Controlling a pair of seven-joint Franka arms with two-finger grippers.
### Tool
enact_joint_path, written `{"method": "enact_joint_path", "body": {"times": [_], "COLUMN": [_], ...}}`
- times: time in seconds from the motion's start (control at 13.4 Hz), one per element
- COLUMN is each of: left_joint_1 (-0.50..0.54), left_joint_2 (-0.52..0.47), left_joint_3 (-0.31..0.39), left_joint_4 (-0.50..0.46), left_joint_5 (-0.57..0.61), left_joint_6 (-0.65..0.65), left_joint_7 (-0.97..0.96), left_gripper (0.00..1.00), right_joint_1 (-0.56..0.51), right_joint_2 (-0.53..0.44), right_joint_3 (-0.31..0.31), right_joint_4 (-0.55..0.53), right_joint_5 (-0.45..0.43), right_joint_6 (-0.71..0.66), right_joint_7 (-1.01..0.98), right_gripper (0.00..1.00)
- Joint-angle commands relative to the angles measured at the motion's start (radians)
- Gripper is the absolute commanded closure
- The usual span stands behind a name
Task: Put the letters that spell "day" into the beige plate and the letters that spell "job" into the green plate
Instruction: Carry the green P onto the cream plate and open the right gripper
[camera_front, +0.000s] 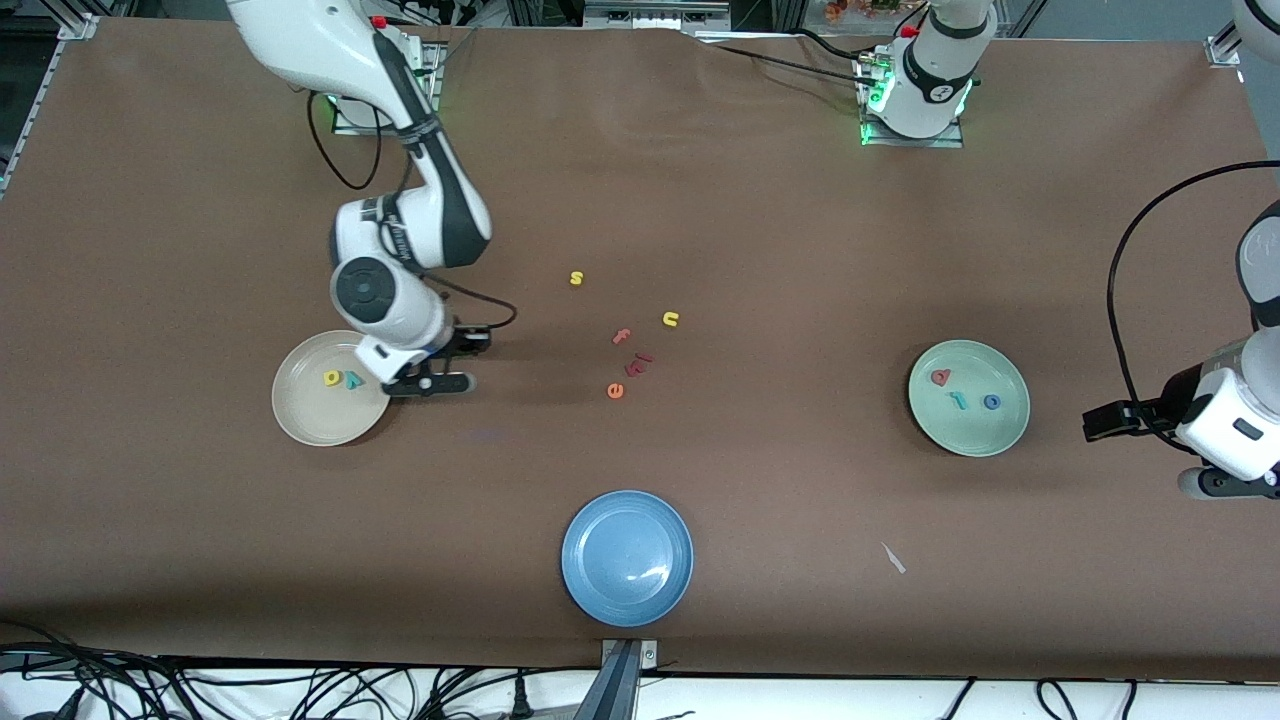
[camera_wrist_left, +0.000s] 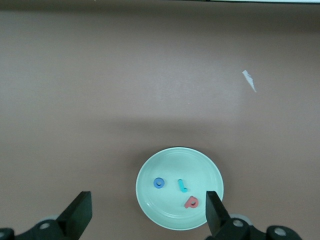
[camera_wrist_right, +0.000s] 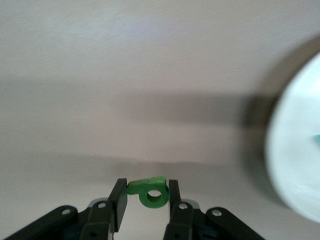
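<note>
My right gripper (camera_wrist_right: 146, 189) is shut on the green looped letter (camera_wrist_right: 150, 193), pinched lengthwise between both fingers. It hangs low over the table (camera_front: 462, 362), right beside the beige plate (camera_front: 300, 420) on the side toward the table's middle. That plate (camera_wrist_right: 295, 150) holds a yellow letter (camera_front: 331, 378) and a teal "y" (camera_front: 353, 380). The green plate (camera_front: 925, 420) holds the blue "o" (camera_wrist_left: 159, 183), the teal "j" (camera_wrist_left: 182, 186) and the salmon looped letter (camera_wrist_left: 191, 202). My left gripper (camera_wrist_left: 147, 202) waits open at the left arm's end (camera_front: 1135, 450), beside the green plate (camera_wrist_left: 170, 160).
Loose letters lie mid-table: yellow "s" (camera_front: 576, 278), yellow "u" (camera_front: 670, 319), salmon "f" (camera_front: 621, 337), a red piece (camera_front: 638, 364) and orange "e" (camera_front: 615, 391). A blue plate (camera_front: 627, 557) sits near the front edge. A white scrap (camera_front: 893, 558) lies nearer the camera than the green plate.
</note>
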Motion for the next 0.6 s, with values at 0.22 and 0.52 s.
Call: {"method": "enact_joint_path", "body": {"times": [0.22,0.52], "left_joint_1": [-0.235,-0.263], "left_joint_2": [-0.036,-0.077], "left_joint_3": [0.281,0.319], "left_joint_4": [0.021,-0.060], "left_joint_5": [-0.163,-0.239], "left_joint_6": [-0.025,-0.019], "left_joint_7": [0.095,0.167], "left_gripper": [0.00,0.02], "right_joint_1": [-0.018,-0.127], "right_joint_2": [-0.011,0.019], "right_joint_3": [-0.181,-0.180], "right_joint_4": [-0.009,0.006], "right_joint_5": [0.002,0.012], "right_joint_6": [-0.049,-0.046], "right_joint_7": [-0.306,-0.384], "right_gripper": [0.91,0.47]}}
